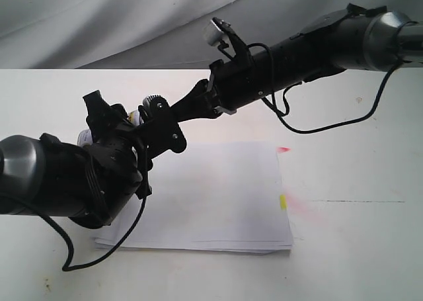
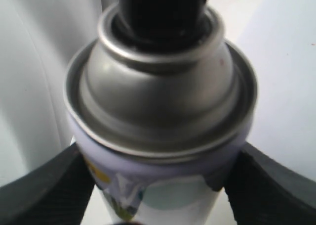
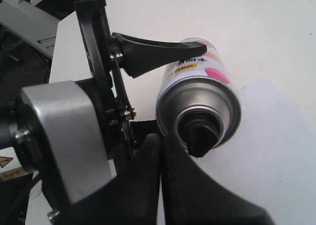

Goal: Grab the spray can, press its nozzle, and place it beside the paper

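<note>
Pinched across its body by left gripper (image 2: 155, 188) jaws: small silver metal spray can (image 3: 198, 92) with dotted white label, by far left corner of thin white paper (image 1: 218, 195) stack. Pressed together, tip against tiny black plastic nozzle (image 3: 198, 134): right gripper (image 3: 165, 146) jaws. Seen from outside, mostly hidden behind both black arms, loose black cable (image 1: 304, 132) trailing over white table (image 1: 357, 261).

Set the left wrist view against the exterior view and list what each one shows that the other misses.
Only the left wrist view: the silver domed top of the spray can and its black nozzle close up, with the pads of the left gripper against both sides of the label. Only the exterior view: a pink mark and a yellow mark at the paper's edge, and the right gripper stretched across toward the can. Both: the left gripper holding the can, mostly hidden in the exterior view.
</note>
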Action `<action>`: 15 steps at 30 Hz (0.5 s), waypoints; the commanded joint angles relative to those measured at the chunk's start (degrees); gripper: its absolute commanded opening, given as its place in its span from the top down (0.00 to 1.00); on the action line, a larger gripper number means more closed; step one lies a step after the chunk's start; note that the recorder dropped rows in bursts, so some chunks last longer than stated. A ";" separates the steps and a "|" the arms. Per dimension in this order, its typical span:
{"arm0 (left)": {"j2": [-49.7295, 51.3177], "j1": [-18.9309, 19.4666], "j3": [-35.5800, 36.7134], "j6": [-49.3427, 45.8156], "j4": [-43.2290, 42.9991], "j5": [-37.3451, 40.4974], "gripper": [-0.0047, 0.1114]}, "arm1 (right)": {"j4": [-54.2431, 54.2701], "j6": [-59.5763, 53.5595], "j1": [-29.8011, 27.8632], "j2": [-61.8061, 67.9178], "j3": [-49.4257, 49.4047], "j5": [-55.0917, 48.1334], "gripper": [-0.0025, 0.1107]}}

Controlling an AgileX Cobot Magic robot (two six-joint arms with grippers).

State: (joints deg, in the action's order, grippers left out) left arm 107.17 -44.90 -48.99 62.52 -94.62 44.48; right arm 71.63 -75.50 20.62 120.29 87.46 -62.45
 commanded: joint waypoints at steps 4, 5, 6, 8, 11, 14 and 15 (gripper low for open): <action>-0.56 -0.30 -0.64 -0.02 -1.66 2.25 0.96 | -2.25 0.84 0.08 0.10 0.33 2.90 0.98; -0.56 -0.30 -0.64 -0.02 -1.66 2.25 0.96 | -2.25 0.84 0.08 0.10 0.33 3.07 0.98; -0.56 -0.30 -0.64 -0.02 -1.66 2.25 0.96 | -2.25 0.84 0.08 0.10 0.33 3.32 0.98; -0.56 -0.30 -0.64 -0.02 -1.66 2.25 0.96 | -2.25 0.84 0.08 0.10 0.33 3.84 0.98; -0.56 -0.30 -0.64 -0.02 -1.66 2.25 0.96 | -2.25 0.84 0.08 0.10 0.33 3.96 0.98; -0.56 -0.30 -0.64 -0.11 -1.66 2.25 0.96 | -2.25 0.84 0.08 0.10 0.33 4.12 0.98; -0.56 -0.30 -0.64 -0.11 -1.66 2.25 0.96 | -2.25 0.84 0.08 0.10 0.33 4.43 0.98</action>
State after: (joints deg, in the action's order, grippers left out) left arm 107.17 -44.90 -48.99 62.42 -94.62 44.48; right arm 69.54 -74.83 20.62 120.29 87.46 -58.90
